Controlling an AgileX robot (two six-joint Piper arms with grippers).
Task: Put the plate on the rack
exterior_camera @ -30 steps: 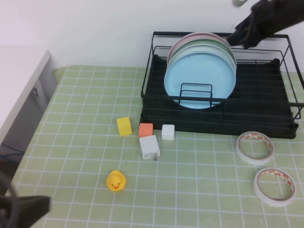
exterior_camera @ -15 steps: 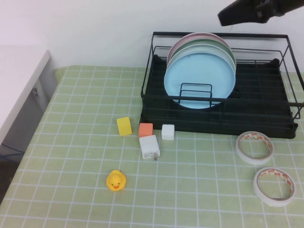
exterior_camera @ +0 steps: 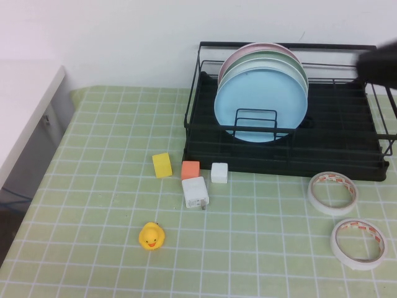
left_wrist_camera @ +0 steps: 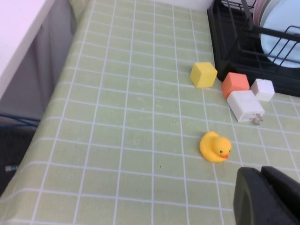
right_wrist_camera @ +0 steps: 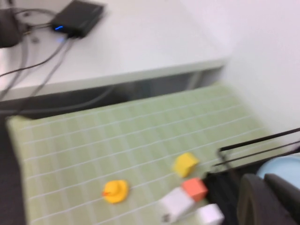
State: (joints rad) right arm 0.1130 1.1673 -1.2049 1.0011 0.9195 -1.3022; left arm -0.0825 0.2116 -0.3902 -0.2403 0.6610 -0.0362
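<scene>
The light-blue plate (exterior_camera: 260,102) stands upright in the black wire rack (exterior_camera: 347,155), in front of other plates and behind a low wire divider. It also shows in the left wrist view (left_wrist_camera: 286,42) and the right wrist view (right_wrist_camera: 281,168). My right arm is a dark blur (exterior_camera: 381,65) at the high view's right edge, beside the rack's top rail and clear of the plate. My right gripper (right_wrist_camera: 262,182) is shut and empty. My left gripper (left_wrist_camera: 261,172) is shut and empty, high over the table; it is outside the high view.
White, green and pink plates (exterior_camera: 260,54) stand behind the blue one. In front of the rack lie a yellow block (exterior_camera: 162,165), an orange block (exterior_camera: 190,169), a white cube (exterior_camera: 219,172), a white charger (exterior_camera: 195,192) and the duck (exterior_camera: 151,236). Two tape rolls (exterior_camera: 333,193) (exterior_camera: 358,243) lie at front right.
My right arm has swung from above the rack's top rail out to the right edge. The left arm's dark shape at the bottom left has left the high view.
</scene>
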